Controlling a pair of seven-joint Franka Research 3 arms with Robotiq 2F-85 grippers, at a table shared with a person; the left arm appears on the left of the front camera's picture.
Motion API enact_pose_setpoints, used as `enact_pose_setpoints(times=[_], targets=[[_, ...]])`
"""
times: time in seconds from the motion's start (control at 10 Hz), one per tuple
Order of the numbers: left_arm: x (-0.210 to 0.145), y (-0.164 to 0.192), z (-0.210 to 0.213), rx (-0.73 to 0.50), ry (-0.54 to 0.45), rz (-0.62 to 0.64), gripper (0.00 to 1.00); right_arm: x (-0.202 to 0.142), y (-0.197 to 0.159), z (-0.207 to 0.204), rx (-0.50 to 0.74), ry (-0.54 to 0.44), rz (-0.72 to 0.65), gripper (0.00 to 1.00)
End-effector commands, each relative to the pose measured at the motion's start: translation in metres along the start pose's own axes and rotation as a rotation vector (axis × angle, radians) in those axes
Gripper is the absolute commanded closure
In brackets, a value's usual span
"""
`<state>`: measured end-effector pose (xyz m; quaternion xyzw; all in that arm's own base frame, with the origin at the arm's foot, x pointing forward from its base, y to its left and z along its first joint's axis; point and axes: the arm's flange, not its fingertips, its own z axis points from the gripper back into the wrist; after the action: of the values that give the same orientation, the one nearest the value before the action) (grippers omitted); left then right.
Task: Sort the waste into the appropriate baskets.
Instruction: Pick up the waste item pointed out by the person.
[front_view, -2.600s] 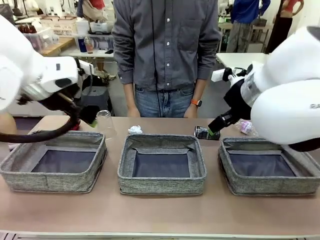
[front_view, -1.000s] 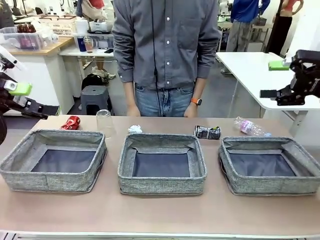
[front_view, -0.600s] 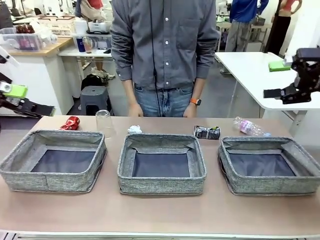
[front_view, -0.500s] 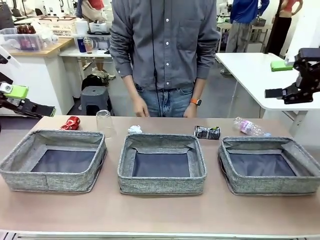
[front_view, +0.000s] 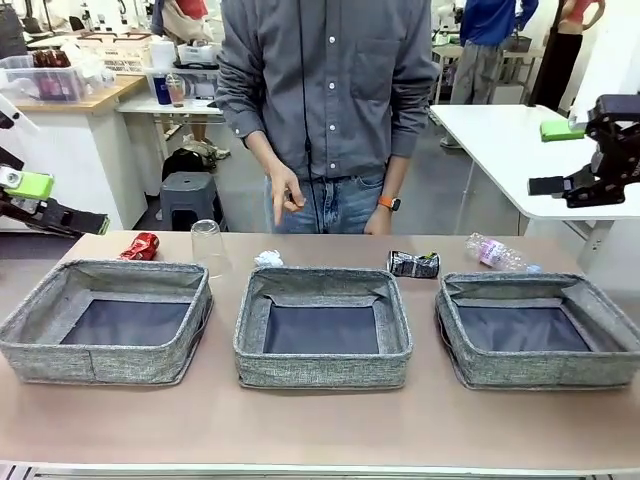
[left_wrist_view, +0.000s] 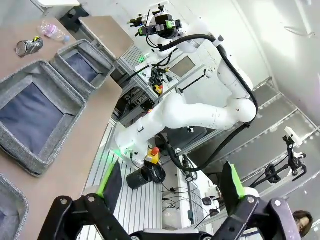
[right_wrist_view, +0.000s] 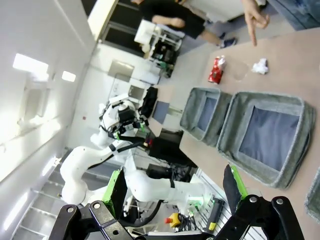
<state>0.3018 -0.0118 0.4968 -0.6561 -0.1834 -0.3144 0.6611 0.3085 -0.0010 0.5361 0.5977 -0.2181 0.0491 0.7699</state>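
Note:
Three grey baskets stand in a row: left (front_view: 100, 362), middle (front_view: 322, 372), right (front_view: 540, 368). Behind them on the table lie a crushed red can (front_view: 141, 245), an upturned clear cup (front_view: 207, 245), a white tissue (front_view: 268, 259), a dark crushed can (front_view: 414, 264) and a clear bottle (front_view: 495, 252). My left gripper (front_view: 55, 203) hangs open at the far left, above and off the table. My right gripper (front_view: 553, 157) is open high at the far right. Both grippers (left_wrist_view: 172, 182) (right_wrist_view: 175, 192) are empty.
A person stands at the far edge, one hand (front_view: 285, 200) lifted at waist height with fingers pointing down above the tissue. The right wrist view shows that hand (right_wrist_view: 252, 20) above the red can (right_wrist_view: 217, 70) and tissue (right_wrist_view: 260, 66).
The person's hand has risen from the side to in front of the waist, fingers pointing down. Both arms have barely moved in the last second; earlier they withdrew from the table.

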Motion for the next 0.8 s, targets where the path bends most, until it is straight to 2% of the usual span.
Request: enact_pose_setpoints(times=[0.0, 0.7], targets=[[-0.0010, 0.0004, 0.0000, -0.014, -0.001, -0.026, 0.00, 0.0034, -0.0005, -0.0027, 0.027, -0.013, 0.030, 0.00], [-0.0010, 0.0004, 0.0000, -0.014, -0.001, -0.026, 0.00, 0.0034, -0.0005, -0.0027, 0.027, -0.013, 0.030, 0.00]])
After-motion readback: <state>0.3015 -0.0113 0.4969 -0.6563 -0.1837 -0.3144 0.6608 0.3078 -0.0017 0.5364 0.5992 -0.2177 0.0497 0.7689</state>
